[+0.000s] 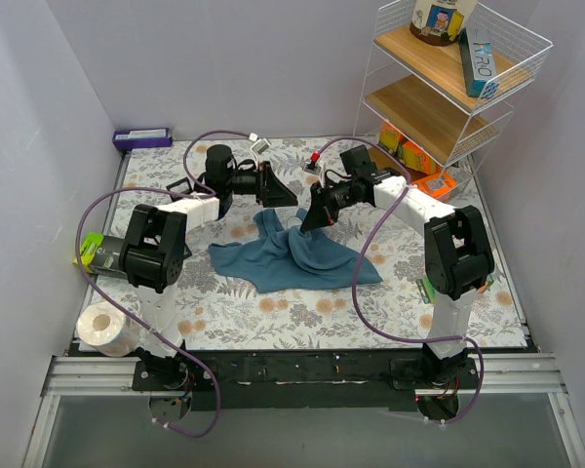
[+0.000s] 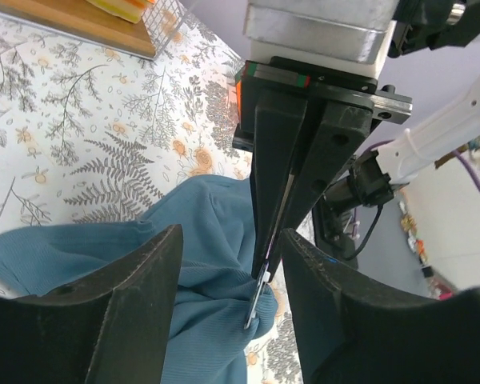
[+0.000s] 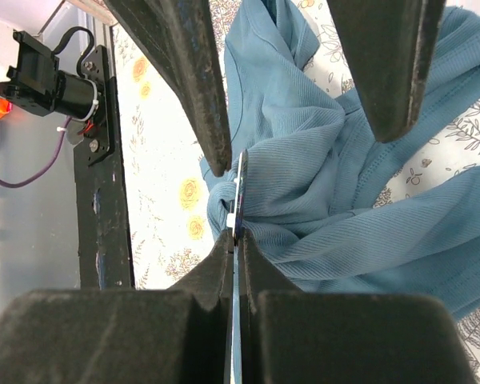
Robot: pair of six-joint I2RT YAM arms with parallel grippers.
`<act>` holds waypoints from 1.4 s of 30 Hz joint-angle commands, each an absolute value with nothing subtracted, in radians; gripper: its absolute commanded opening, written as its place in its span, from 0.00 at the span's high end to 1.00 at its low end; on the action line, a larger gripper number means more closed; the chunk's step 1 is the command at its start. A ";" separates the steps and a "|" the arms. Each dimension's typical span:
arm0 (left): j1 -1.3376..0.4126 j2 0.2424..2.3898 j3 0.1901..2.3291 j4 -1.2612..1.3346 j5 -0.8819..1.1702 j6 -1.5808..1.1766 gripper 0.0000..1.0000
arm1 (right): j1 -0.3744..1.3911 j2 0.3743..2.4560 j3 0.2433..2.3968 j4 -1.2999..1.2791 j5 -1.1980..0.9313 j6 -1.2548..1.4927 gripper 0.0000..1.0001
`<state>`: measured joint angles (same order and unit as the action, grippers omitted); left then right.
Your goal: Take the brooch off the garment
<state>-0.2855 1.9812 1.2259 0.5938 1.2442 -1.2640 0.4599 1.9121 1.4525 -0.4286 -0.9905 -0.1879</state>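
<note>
The teal-blue T-shirt (image 1: 292, 255) lies crumpled mid-table, with one fold pulled up. My right gripper (image 1: 305, 224) is shut on the brooch (image 3: 240, 188), a thin whitish disc seen edge-on and still against the bunched cloth (image 3: 320, 160). In the right wrist view its fingertips (image 3: 238, 240) are closed on the disc's lower edge. My left gripper (image 1: 288, 198) is open. In the left wrist view its fingers (image 2: 144, 272) stand either side of the right gripper's shut fingers (image 2: 284, 160) and the brooch (image 2: 258, 300). The left gripper touches nothing. The brooch shows as a pale disc in the top view.
A wire shelf (image 1: 448, 88) with a jar and a box stands at the back right, with colourful packets (image 1: 409, 146) below it. A toilet roll (image 1: 105, 329) and a green packet (image 1: 93, 252) lie at the left. A purple box (image 1: 142, 137) sits at the back left.
</note>
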 commanded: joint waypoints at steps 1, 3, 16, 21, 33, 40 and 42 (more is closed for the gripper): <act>-0.296 1.959 1.330 0.294 1.336 -0.988 0.49 | 0.457 1.859 1.505 -0.457 -1.003 -0.225 0.99; -0.301 1.953 1.370 0.154 1.341 -0.855 0.50 | 0.457 1.852 1.499 -0.456 -0.997 -0.227 0.99; -0.351 2.011 1.581 -0.431 1.322 -0.368 0.58 | 0.457 1.838 1.506 -0.454 -0.980 -0.239 0.99; -0.354 2.039 1.637 -0.576 1.307 -0.276 0.63 | 0.454 1.830 1.502 -0.453 -0.979 -0.241 0.99; -0.356 2.071 1.697 -0.752 1.267 -0.141 0.81 | 0.454 1.830 1.499 -0.449 -0.977 -0.241 0.99; -0.354 2.079 1.698 -0.778 1.252 -0.124 1.00 | 0.453 1.825 1.496 -0.454 -0.969 -0.245 0.99; -0.353 2.060 1.645 -0.653 1.256 -0.207 1.00 | 0.443 1.813 1.490 -0.440 -0.951 -0.235 0.99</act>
